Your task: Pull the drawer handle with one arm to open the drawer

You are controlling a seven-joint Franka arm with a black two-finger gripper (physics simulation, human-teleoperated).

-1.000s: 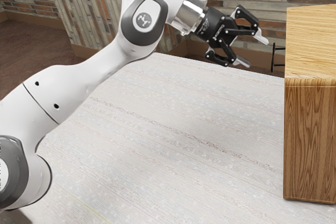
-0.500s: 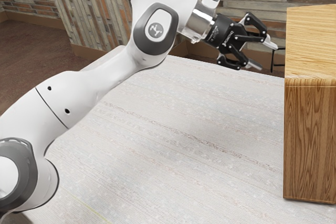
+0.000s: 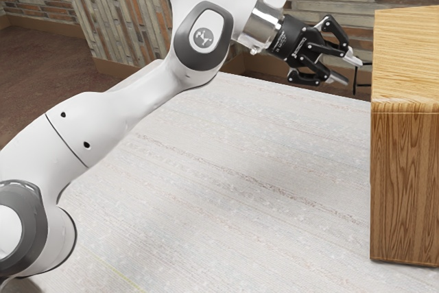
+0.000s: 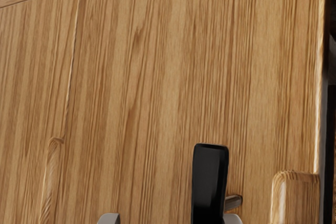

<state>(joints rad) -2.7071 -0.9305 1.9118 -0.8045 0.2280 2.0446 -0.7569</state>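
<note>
Just ahead of the black two-finger pincer, fingers spread, a slim black bar handle juts from the oak-grained wooden drawer front.

1. Gripper: carried toward 3 o'clock in the exterior view over the last second. Most of the travel fell in the first half second, with a slight drawing back since.
2. Fingertips: a second ago clearly short of the drawer handle; now level with its black bar, the upper tip overlapping it.
3. Finger spread: the tips appear closer together than a second ago, though a gap remains between them.
4. Grey-capped arm joint: shifted toward 4 o'clock as the arm reached farther out.
</note>
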